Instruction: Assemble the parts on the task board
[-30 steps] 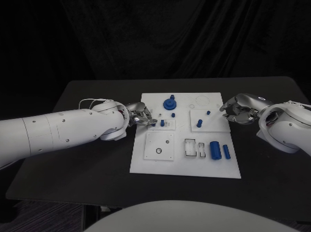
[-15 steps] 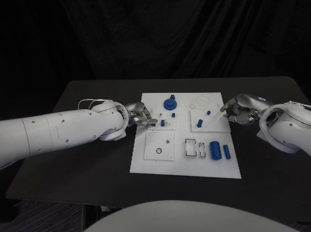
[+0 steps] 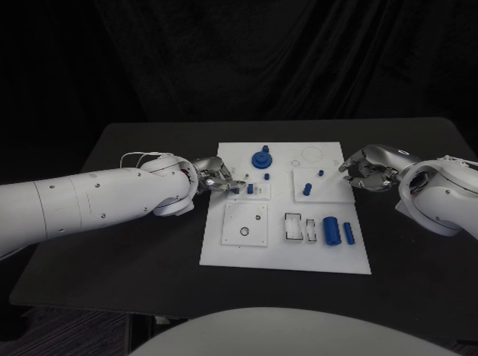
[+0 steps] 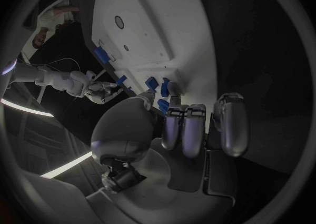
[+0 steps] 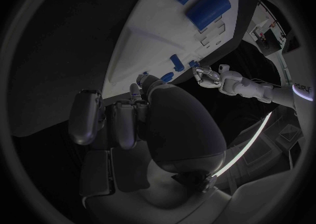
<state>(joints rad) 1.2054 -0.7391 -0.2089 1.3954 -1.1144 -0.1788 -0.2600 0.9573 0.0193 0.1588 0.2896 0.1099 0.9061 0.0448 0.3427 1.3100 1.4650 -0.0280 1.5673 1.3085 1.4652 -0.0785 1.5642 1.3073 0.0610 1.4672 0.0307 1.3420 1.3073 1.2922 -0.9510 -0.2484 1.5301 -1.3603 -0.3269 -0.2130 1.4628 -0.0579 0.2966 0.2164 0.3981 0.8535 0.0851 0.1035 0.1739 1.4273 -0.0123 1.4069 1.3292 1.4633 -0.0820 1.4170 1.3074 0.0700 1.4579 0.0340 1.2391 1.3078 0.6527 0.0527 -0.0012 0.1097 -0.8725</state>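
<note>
Nearest on the white board (image 3: 228, 252) lie two blue cylinders (image 3: 338, 231), probably light, stiff and slick, best pinched across the middle. Further back, the left hand (image 3: 217, 179) lets go of a small blue peg (image 3: 250, 188); the right hand (image 3: 367, 172) curls at the board's edge, contents unclear.

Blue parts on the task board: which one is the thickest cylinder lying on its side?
The thick blue cylinder near the board's front right, beside a thinner blue cylinder lying closer to the edge.
</note>
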